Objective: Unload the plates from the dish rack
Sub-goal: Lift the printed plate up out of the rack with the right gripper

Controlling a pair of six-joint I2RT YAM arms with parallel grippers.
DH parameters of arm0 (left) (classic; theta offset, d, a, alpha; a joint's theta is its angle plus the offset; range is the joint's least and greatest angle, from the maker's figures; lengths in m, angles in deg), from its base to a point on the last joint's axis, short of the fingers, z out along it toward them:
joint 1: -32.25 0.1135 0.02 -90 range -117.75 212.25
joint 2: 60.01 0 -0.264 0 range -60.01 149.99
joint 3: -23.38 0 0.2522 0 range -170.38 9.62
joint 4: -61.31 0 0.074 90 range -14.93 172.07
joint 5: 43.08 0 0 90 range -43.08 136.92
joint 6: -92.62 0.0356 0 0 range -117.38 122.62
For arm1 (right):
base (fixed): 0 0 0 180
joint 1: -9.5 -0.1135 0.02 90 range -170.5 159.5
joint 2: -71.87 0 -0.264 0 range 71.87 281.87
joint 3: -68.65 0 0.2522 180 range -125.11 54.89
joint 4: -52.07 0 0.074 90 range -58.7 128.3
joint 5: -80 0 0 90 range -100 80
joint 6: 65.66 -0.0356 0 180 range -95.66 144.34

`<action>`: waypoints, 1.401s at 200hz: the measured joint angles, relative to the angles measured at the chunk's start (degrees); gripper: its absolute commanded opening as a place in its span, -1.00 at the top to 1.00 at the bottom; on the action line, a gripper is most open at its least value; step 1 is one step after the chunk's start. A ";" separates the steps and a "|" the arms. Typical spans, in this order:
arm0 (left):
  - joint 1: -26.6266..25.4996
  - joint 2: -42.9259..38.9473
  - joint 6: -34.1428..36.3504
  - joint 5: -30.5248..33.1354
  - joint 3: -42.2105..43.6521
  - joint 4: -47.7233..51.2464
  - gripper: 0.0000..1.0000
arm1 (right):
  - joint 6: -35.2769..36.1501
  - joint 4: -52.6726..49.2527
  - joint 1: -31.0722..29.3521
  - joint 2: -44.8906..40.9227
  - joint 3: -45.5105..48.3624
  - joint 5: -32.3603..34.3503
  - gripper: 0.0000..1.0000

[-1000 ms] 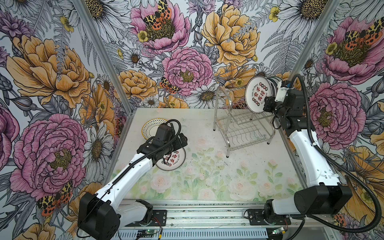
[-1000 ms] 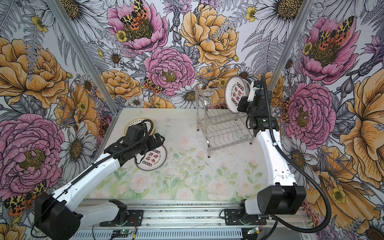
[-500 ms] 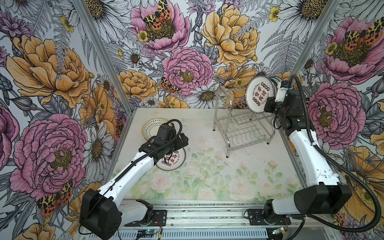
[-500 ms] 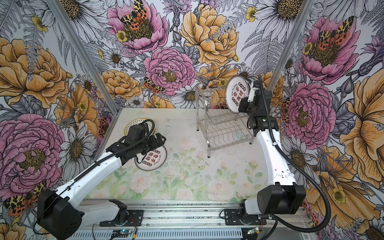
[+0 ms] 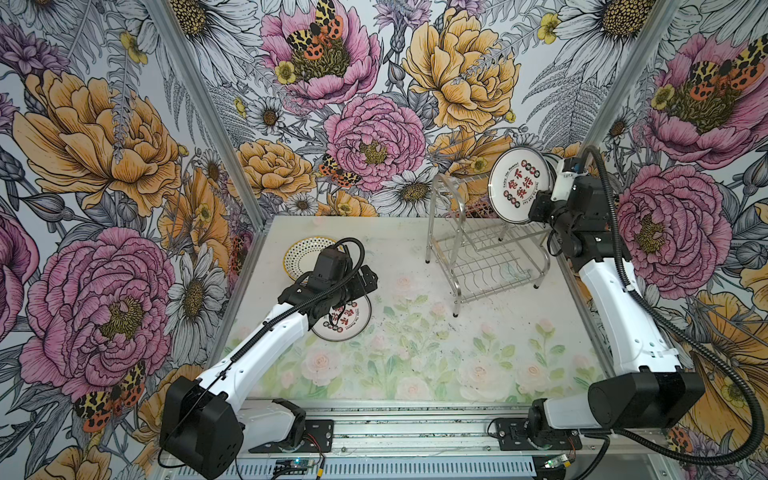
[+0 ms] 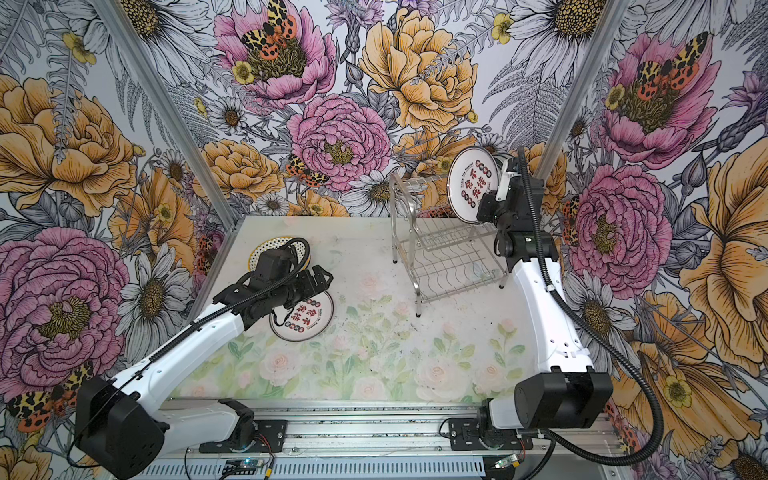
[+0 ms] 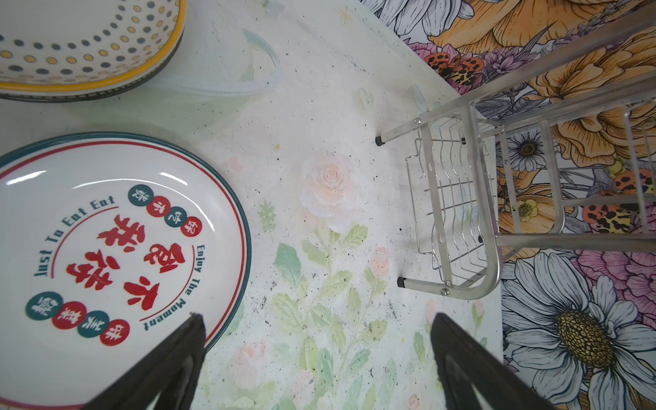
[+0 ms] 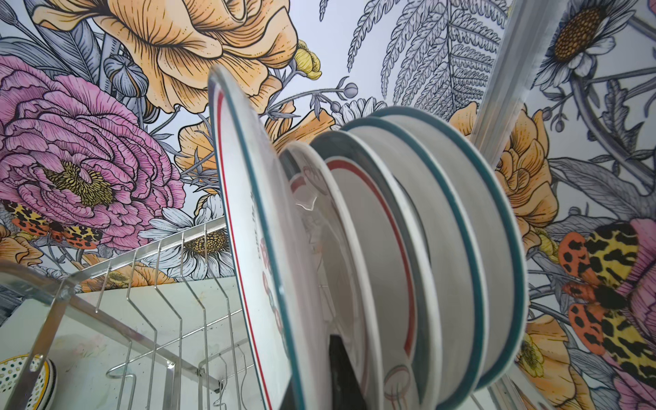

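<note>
The dish rack (image 5: 486, 257) (image 6: 449, 257) stands at the back right of the table. On its upper tier several plates (image 8: 461, 230) stand on edge. My right gripper (image 5: 536, 212) (image 6: 484, 208) (image 8: 312, 383) is shut on the rim of the front plate (image 5: 519, 191) (image 6: 471, 185) (image 8: 255, 213), white with red characters and a teal ring. My left gripper (image 5: 365, 282) (image 6: 322, 280) (image 7: 316, 319) hangs open and empty over the table. It is beside a like plate (image 5: 345, 322) (image 7: 106, 266) lying flat.
A stack topped by a yellow-rimmed dotted plate (image 5: 301, 253) (image 7: 88, 46) lies at the back left, behind the left arm. The rack's lower tier (image 5: 494, 270) holds nothing. Flowered walls close in behind and on both sides, near the right arm.
The right gripper's jaws have closed the last bit on the front plate's rim. Plate and both arms have hardly moved.
</note>
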 measured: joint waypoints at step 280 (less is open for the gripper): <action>-1.14 -4.66 -0.39 -2.27 4.83 -0.50 -0.98 | -7.76 -9.20 -2.12 -44.19 22.27 14.43 1.00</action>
